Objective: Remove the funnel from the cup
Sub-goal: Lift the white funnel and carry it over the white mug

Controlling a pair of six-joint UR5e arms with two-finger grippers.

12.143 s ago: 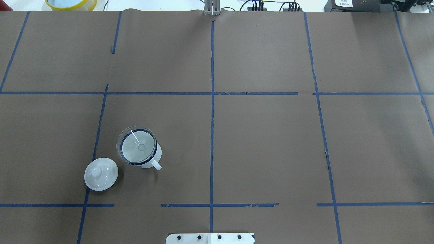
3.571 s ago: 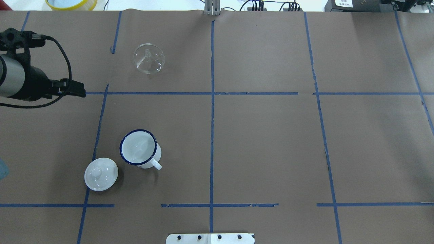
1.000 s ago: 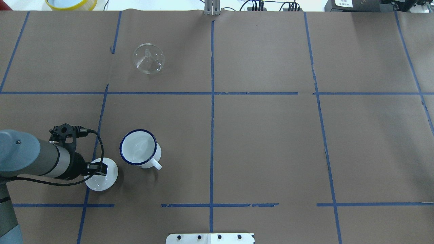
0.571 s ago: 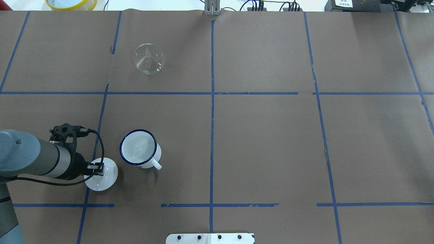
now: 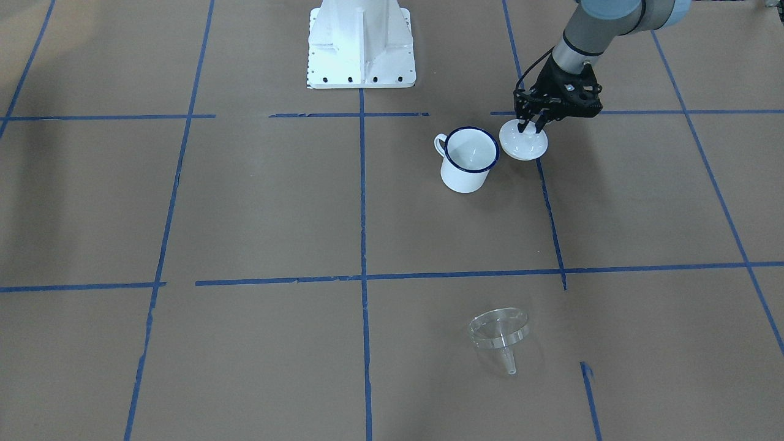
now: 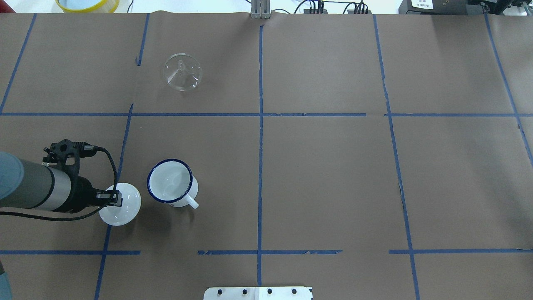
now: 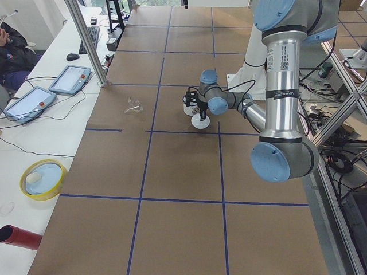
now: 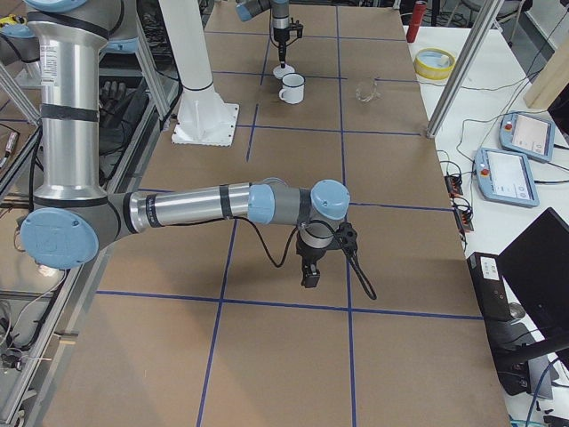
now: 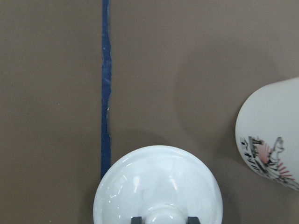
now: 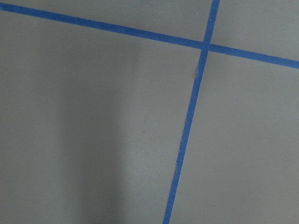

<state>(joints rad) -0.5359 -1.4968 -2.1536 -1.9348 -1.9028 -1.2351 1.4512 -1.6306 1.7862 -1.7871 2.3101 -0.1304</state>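
Observation:
The clear funnel (image 6: 182,77) lies tipped on its side on the brown paper at the far left, well apart from the cup; it also shows in the front view (image 5: 499,331). The white cup (image 6: 170,183) with the dark blue rim stands upright and empty (image 5: 468,160). My left gripper (image 6: 115,199) is shut on the knob of a round white lid (image 6: 125,204) just left of the cup. The left wrist view shows the lid (image 9: 156,186) between the fingertips and the cup's side (image 9: 273,140). My right gripper (image 8: 310,277) hangs over bare paper; I cannot tell its state.
A yellow-rimmed bowl (image 6: 87,4) sits beyond the far left edge. The robot's base plate (image 6: 258,293) is at the near middle. Blue tape lines cross the paper. Tablets and cables lie on side benches (image 7: 69,80).
The funnel was in the cup at first, then lay far left. The left gripper closed on the lid's knob. The lid has now shifted slightly left and away with the gripper.

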